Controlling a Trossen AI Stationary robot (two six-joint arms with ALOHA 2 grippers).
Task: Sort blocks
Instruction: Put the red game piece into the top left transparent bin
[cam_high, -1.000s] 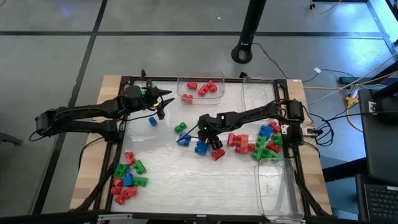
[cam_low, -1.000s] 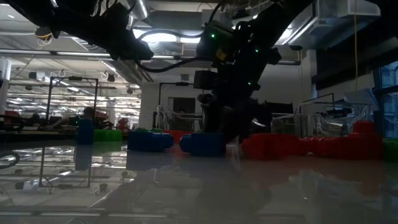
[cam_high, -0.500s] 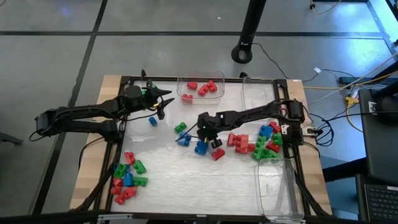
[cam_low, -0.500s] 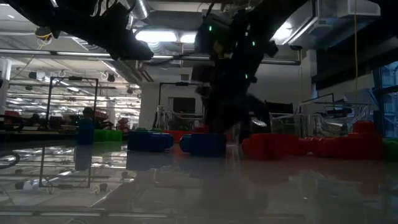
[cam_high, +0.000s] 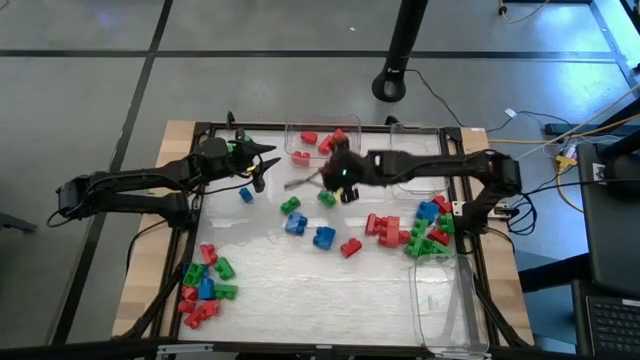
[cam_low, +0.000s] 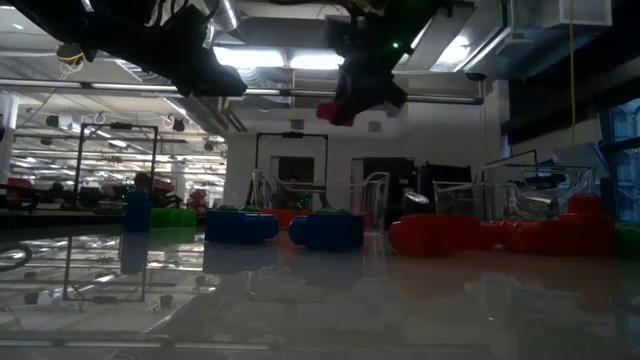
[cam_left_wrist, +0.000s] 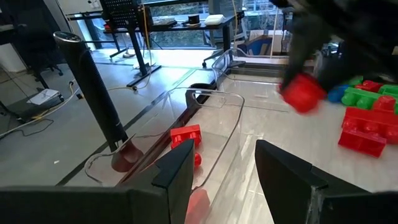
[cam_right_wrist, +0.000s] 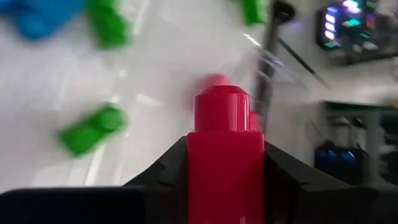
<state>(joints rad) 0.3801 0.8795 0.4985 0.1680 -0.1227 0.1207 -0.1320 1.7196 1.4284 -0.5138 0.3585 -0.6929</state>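
**Red brick aloft beside the clear bin**

The pale glossy surface (cam_high: 300, 290) carries everything, and the clear rectangular plastic bin (cam_high: 352, 152) at its far edge serves as the landmark. That bin already holds a few red studded bricks.

The right arm reaches across from the bin's right, and the right gripper (cam_high: 342, 172) hangs just in front of the bin's near wall, lifted well clear of the surface. The right wrist view shows its jaws pinching a small red studded plastic brick (cam_right_wrist: 222, 146) by two opposite flat sides, with one round stud standing proud above the fingertips.

The left arm waits to the left of the bin. The left gripper (cam_high: 262, 160) has its jaws spread apart with nothing between them, looking toward the bin's open end.

The loose red, green and blue plastic bricks (cam_high: 400, 228) lie in front of the bin: a few near its front wall, a bigger heap to the front right, and another heap far off at the front left.

As for handling, the brick looks rigid, hollow and very light, so a modest squeeze should hold it. Its smooth moulded walls are probably slippery, so the flat parallel sides are the place to take hold, not the studs or corners, where it could twist. It seems sturdy enough to drop into the bin.
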